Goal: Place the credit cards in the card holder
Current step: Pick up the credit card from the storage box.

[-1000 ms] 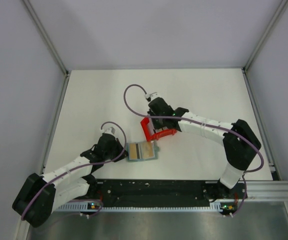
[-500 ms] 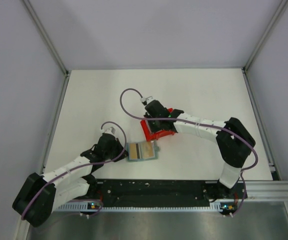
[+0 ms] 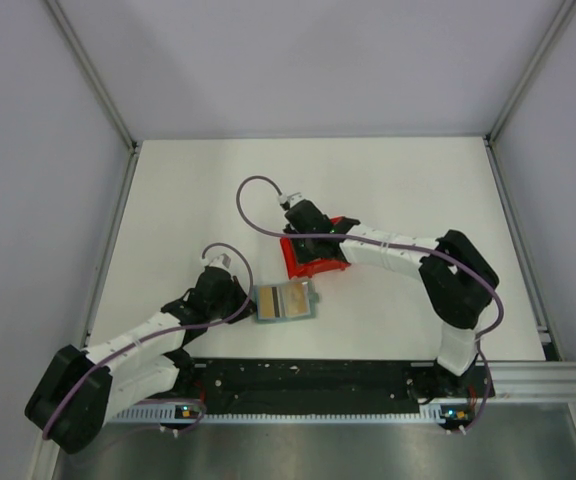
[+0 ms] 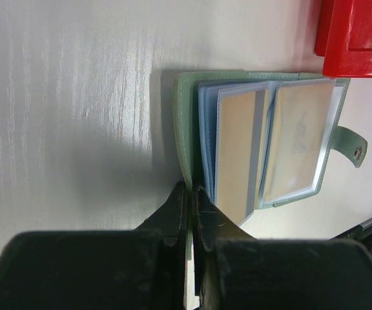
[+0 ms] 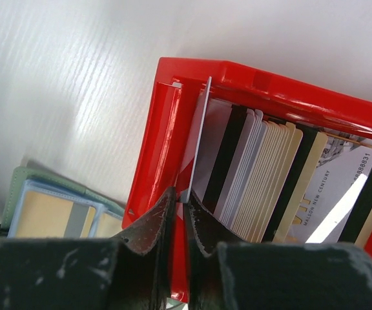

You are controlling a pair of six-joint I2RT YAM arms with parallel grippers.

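Enclosure: a white table (image 3: 188, 200) boxed in by pale grey walls with aluminium corner posts, seen from just behind the two arm bases.

Item one: the small grey-green folding card holder (image 3: 284, 302). It lies open and flat near the front edge of the table, just left of centre. Its light blue sleeves face up, and two of them hold tan cards (image 4: 237, 155). Its snap tab (image 4: 351, 147) sticks out on the side away from the left arm.

Item two: the left gripper (image 4: 191, 190). It is low over the table with its jaws pressed together on the green cover at the holder's near edge, pinning that side down (no gap shows between the fingers).

Item three: a red plastic bin (image 3: 313, 258). It sits just beyond the holder, close to it but not touching so far as I can see.

Item four: the credit cards (image 5: 270, 181). They are packed on edge in the bin: whitish ones, several tan ones, and a few with black stripes.

Item five: the right gripper (image 5: 179, 194). It is reached down at the bin's left end, jaws drawn in to a narrow slit. One pale thin card (image 5: 199, 129) stands apart from the stack against the bin's end wall, and its lower edge sits between the fingertips. I cannot tell how firmly it is pinched.
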